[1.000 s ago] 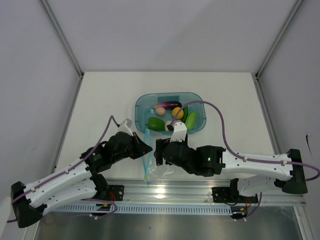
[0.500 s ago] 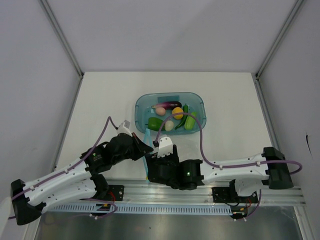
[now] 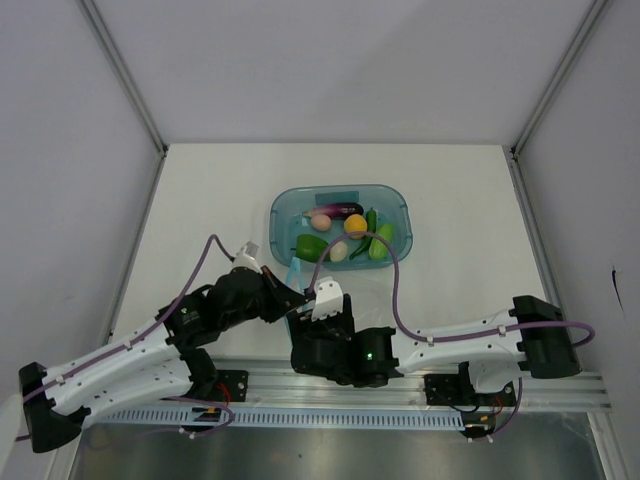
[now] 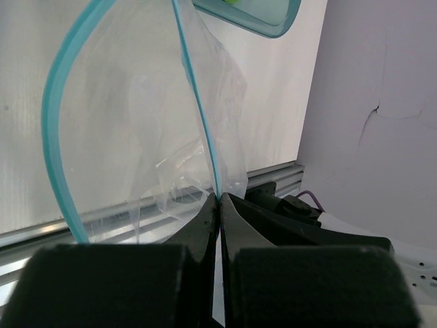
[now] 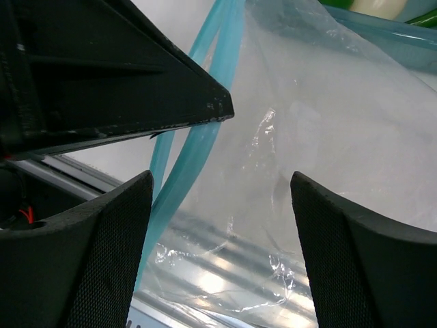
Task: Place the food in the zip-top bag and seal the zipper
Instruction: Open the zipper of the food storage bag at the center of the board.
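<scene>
The food lies in the teal tray: purple eggplant, orange-yellow ball, pink ball, cream egg, bright green chunk and dark green long vegetable. The clear zip-top bag hangs near the table's front edge, its mouth gaping. My left gripper is shut on one side of the teal zipper; the other side bows away. My right gripper is open, facing the bag just beside the zipper, touching nothing.
An aluminium rail runs along the near edge just below the bag. The left gripper's black fingers sit close above the right gripper's left pad. Purple cables arc over both arms. The tray stands just beyond the bag.
The right arm has swung from the tray's near edge back and left to the bag, beside the left gripper, staying open. The left gripper has kept its pinch on the zipper.
</scene>
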